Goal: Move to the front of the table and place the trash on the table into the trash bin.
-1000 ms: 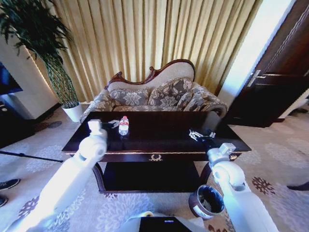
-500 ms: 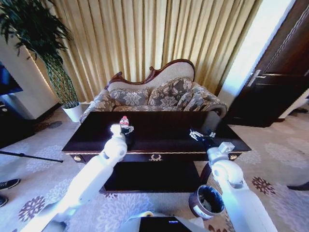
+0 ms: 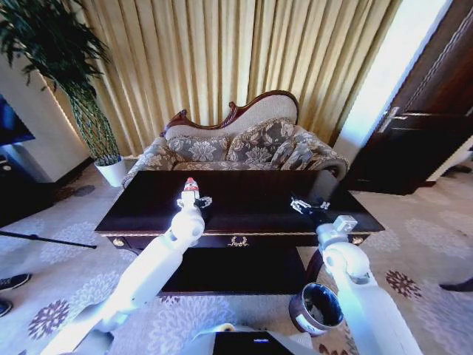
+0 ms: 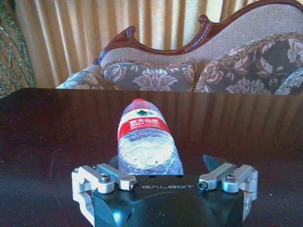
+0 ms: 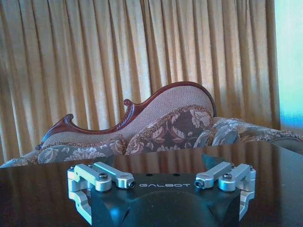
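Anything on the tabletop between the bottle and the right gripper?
Nothing: in the head view, bare dark table separates the bottle at the left gripper from the right gripper.

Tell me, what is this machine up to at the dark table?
A two-armed wheeled robot stands at the front of the large dark glossy wooden table. Its left gripper is stretched out to the small clear plastic bottle with a red label, which stands upright on the tabletop between the open fingers, not yet lifted. The right gripper hangs open over the table's right side, holding nothing. The small round dark brown trash bin waits on the carpet by the table's front right corner.
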Robot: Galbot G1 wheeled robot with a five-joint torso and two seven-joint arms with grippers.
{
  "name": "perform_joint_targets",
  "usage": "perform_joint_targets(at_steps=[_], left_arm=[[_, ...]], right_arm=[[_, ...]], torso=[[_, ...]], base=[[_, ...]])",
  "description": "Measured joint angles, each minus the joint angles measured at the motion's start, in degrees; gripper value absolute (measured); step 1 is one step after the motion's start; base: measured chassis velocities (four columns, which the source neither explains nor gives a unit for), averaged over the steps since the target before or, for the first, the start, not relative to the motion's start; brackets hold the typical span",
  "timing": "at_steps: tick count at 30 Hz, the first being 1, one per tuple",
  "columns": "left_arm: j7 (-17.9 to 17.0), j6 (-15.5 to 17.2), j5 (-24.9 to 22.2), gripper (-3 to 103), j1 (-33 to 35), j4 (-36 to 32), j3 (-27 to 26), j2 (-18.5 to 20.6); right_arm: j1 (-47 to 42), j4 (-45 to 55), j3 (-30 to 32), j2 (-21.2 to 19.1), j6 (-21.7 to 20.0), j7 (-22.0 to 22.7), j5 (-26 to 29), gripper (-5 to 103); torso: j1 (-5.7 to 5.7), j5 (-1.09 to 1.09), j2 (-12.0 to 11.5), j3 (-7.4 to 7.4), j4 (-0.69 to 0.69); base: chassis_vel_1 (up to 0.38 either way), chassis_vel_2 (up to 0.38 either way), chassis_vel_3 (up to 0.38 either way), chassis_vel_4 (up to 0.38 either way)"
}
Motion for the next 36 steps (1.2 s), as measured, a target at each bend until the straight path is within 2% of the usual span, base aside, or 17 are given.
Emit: perform_joint_targets(at_steps=[1, 4, 6, 9, 11, 12, 18, 21, 23, 24, 25, 26, 29, 30, 33, 34, 36], left_arm=[[0.0, 0.0, 0.0, 103, 0.0, 0.0, 0.0, 0.0], [-0.5, 0.0, 0.0, 84, 0.2, -0.2, -0.1, 0.1], [-0.5, 0.0, 0.0, 84, 0.2, -0.3, -0.2, 0.1], [-0.3, -0.1, 0.1, 67, 0.3, -0.7, -0.4, 0.5], [-0.3, -0.1, 0.1, 67, 0.3, -0.7, -0.5, 0.5], [-0.2, -0.2, 0.1, 57, 0.3, -0.9, -0.6, 0.6], [1.3, -0.4, 0.6, 43, 0.4, -1.4, -0.7, 1.0], [4.7, -1.4, 4.7, 41, 0.6, -1.5, -0.8, 1.5], [11.1, -3.9, 12.5, 39, 1.2, -0.7, -0.9, 2.4], [16.6, -6.0, 17.2, 39, 1.8, -0.2, -1.2, 3.3], [16.6, -6.0, 17.2, 39, 1.8, -0.2, -1.2, 3.3], [20.0, -7.5, 19.7, 39, 2.1, 0.1, -1.5, 4.0], [32.0, -15.7, 29.6, 39, 3.5, 1.8, -2.5, 6.7], [32.0, -15.7, 29.6, 39, 3.5, 1.8, -2.5, 6.7], [41.0, -25.9, 37.4, 39, 3.7, 5.2, -3.0, 9.4], [41.0, -25.9, 37.4, 39, 3.7, 5.2, -3.0, 9.4], [46.5, -32.3, 41.8, 39, 2.5, 7.9, -3.4, 11.2]], right_arm=[[0.0, 0.0, 0.0, 0.0, 0.0, 0.0, 0.0, 100], [-0.2, 0.0, 0.0, 0.0, 0.0, 0.1, 0.0, 100], [-0.2, 0.0, 0.0, 0.0, 0.0, 0.1, 0.0, 100], [-0.3, -0.1, 0.0, 0.1, 0.0, 0.2, -0.1, 100], [-0.3, -0.1, 0.0, 0.1, 0.0, 0.2, -0.1, 100], [-0.4, -0.1, 0.0, 0.1, 0.0, 0.2, -0.2, 100], [-0.7, 0.1, 0.1, 0.2, 0.0, 0.3, -0.2, 100], [-1.0, 0.2, 0.2, 0.4, 0.0, 0.3, -0.2, 100], [-1.1, 0.5, 0.2, 0.6, 0.0, 0.3, -0.2, 100], [-1.1, 0.6, 0.2, 0.7, 0.0, 0.3, -0.2, 100], [-1.1, 0.6, 0.2, 0.7, 0.0, 0.3, -0.2, 100], [-1.1, 0.6, 0.1, 0.7, 0.0, 0.3, -0.2, 100], [-0.7, 0.7, -0.3, 0.3, 0.0, 0.3, 0.1, 100], [-0.7, 0.7, -0.3, 0.3, 0.0, 0.3, 0.1, 100], [0.0, 1.2, -1.1, -0.6, -0.2, 0.5, 4.2, 100], [0.0, 1.2, -1.1, -0.6, -0.2, 0.5, 4.2, 100], [0.9, 1.9, -2.1, -1.2, -0.6, 1.1, 9.3, 100]], torso=[[0.00, 0.00, 0.0, 0.00, 0.00], [0.00, 0.00, 0.0, 0.00, 0.00], [0.00, 0.00, 0.0, 0.00, 0.00], [0.00, 0.00, 0.0, 0.00, 0.00], [0.00, -0.01, 0.0, 0.00, 0.00], [0.00, 0.00, 0.0, 0.00, 0.00], [0.00, -0.01, 0.0, 0.00, 0.00], [0.00, 0.00, 0.0, 0.00, 0.00], [0.00, -0.01, 0.0, 0.00, 0.00], [0.00, -0.01, 0.0, 0.00, 0.00], [0.00, -0.01, 0.0, 0.00, 0.00], [0.00, -0.01, 0.0, 0.00, 0.00], [0.00, -0.01, 0.0, 0.00, 0.01], [0.00, -0.01, 0.0, 0.00, 0.01], [0.00, -0.02, 0.0, 0.00, 0.00], [0.00, -0.02, 0.0, 0.00, 0.00], [0.00, -0.02, 0.0, 0.00, 0.00]], base=[[0.000, 0.000, 0.000, 0.000], [0.000, 0.000, 0.000, 0.000], [0.000, 0.000, 0.000, 0.000], [0.000, 0.000, 0.000, 0.000], [0.000, 0.000, 0.000, 0.000], [0.000, 0.000, 0.000, 0.000], [0.000, 0.000, 0.000, 0.000], [0.000, 0.000, 0.000, 0.000], [0.000, 0.000, 0.000, 0.000], [0.000, 0.000, 0.000, 0.000], [0.000, 0.000, 0.000, 0.000], [0.000, 0.000, 0.000, 0.000], [0.000, 0.000, 0.000, 0.000], [0.000, 0.000, 0.000, 0.000], [0.000, 0.000, 0.000, 0.000], [0.000, 0.000, 0.000, 0.000], [0.000, 0.000, 0.000, 0.000]])
